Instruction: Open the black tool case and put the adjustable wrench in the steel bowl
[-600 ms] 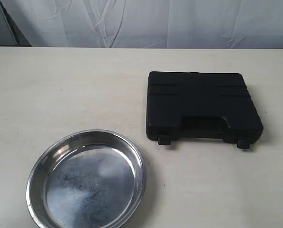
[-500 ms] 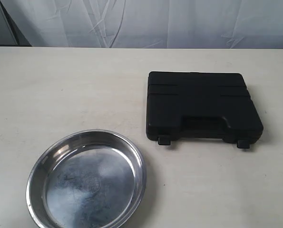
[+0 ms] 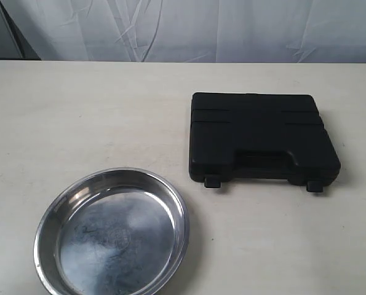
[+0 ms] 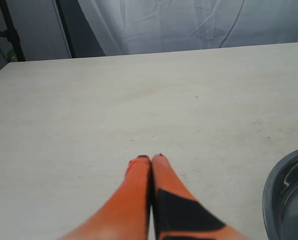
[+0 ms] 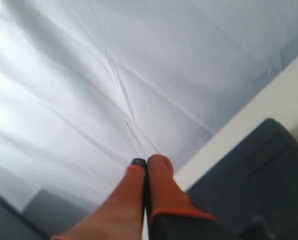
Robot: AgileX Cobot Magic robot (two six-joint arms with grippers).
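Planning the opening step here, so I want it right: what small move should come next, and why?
Probably lowering the right gripper toward the latches of the black tool case. The case lies shut on the table, with both latches on its front edge. The right gripper, itself shut, points up at the curtain beyond the case, not at a latch.

The case (image 3: pixel 262 132) lies flat and shut on the desk (image 3: pixel 78 110), lid up, on the right of the exterior view. It is a black plastic rectangle with 2 grooves running across the lid near its far edge. A moulded handle slot is set in the near edge, and 2 small latches jut out at the near corners. The bowl (image 3: pixel 115 239) sits upright at the near left, well apart from the case. It is wide, shallow, shiny steel with a rolled rim and a scuffed flat bottom. The picture's lower edge cuts off its near rim.
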